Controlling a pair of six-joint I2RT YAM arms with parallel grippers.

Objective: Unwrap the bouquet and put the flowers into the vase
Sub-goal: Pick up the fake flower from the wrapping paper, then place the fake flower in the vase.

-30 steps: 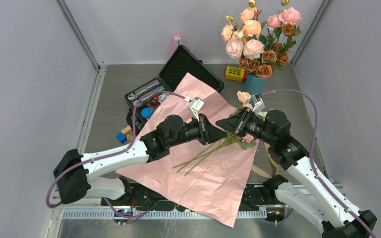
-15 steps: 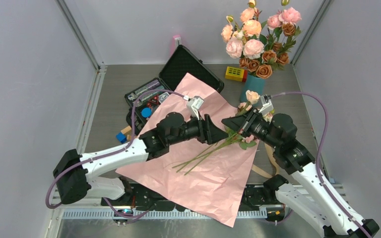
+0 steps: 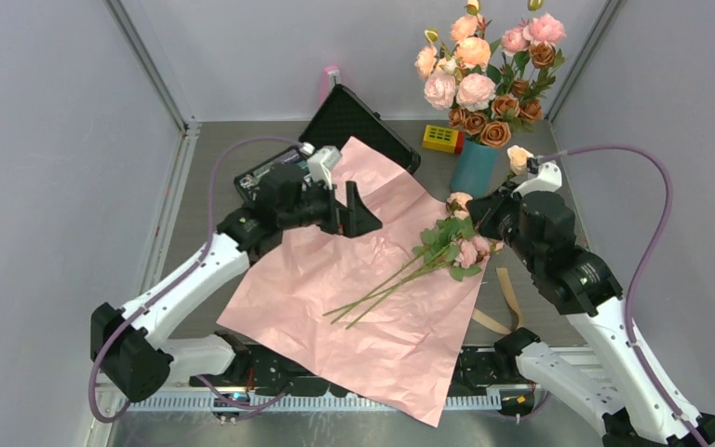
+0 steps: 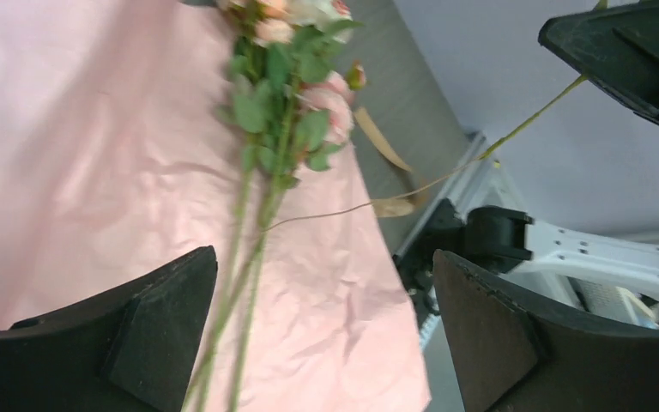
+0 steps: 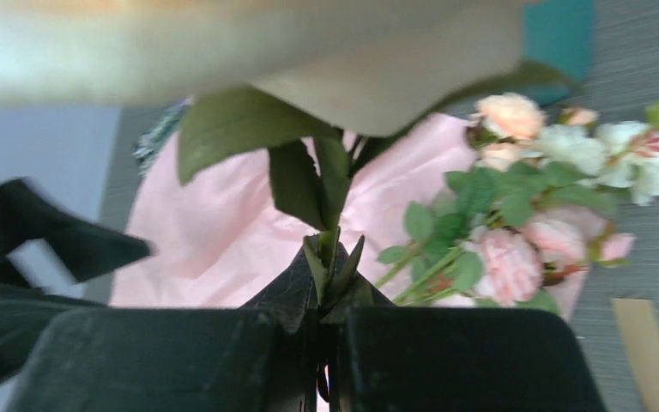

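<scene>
Pink paper (image 3: pixel 335 289) is lying open on the bench (image 3: pixel 209 186) under the flowers (image 3: pixel 449 247) as the right fingers (image 5: pixel 180 360), clamping one peach rose (image 3: pixel 519 156), are hovering beside the vase (image 3: pixel 473 169) and the left fingers (image 4: pixel 159 322) are hanging apart, with steering its stem into the vase likely coming next.

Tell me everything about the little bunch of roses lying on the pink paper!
The flowers are a small bunch of pink, peach and white roses, artificial-looking, with green leaves and long thin green stems. They lie flat and loose on the crinkled pink paper, heads toward the teal vase, stems fanning toward the near edge.
</scene>
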